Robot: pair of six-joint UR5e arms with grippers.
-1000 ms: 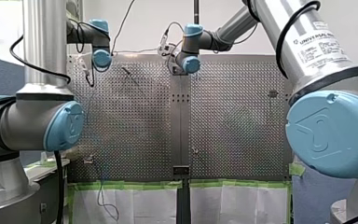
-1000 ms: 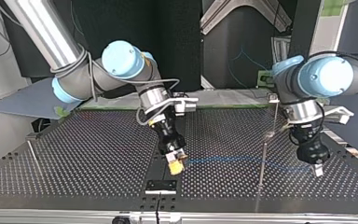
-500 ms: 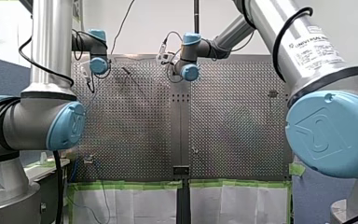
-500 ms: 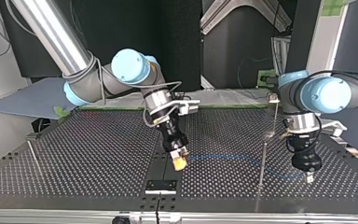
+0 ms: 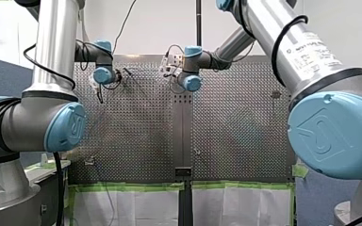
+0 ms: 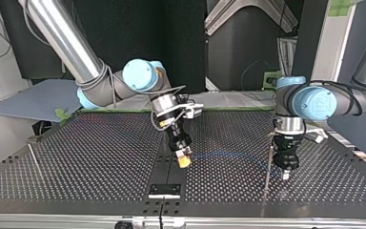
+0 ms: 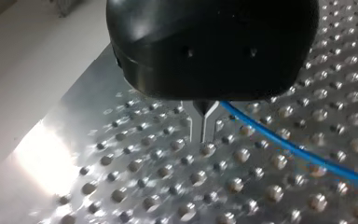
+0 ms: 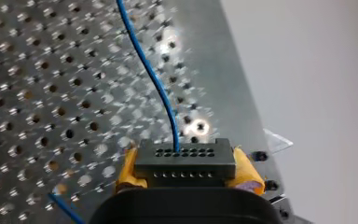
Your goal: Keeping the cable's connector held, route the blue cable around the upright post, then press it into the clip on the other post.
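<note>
Perforated steel made up the counter [image 6: 76, 157] in every view. Over the last second my left tool [image 6: 285, 175] had swung in from the counter's side edge. It now hung just beside the upright post [image 6: 268, 162], toward the edge farthest from my shoulders, and had dragged the blue cable [image 8: 161, 88] along. My right tool [image 6: 185, 162] had backed slightly from that edge, near the counter's middle. I judged the wrap around the post about to begin. The clip post [image 6: 34, 160] stood well apart by the opposite side edge, not yet reached. Only the right wrist view showed the connector [image 8: 185, 161] clamped between the yellow pads [image 8: 246, 171], with the cable leaving its row of holes. The top view gave just a yellow tip there. The left wrist view showed the metal fingers [image 7: 195, 123] drawn narrow and the cable running out right beside them, nipped as I judged. It showed no post, which the top view placed beside that tool.
</note>
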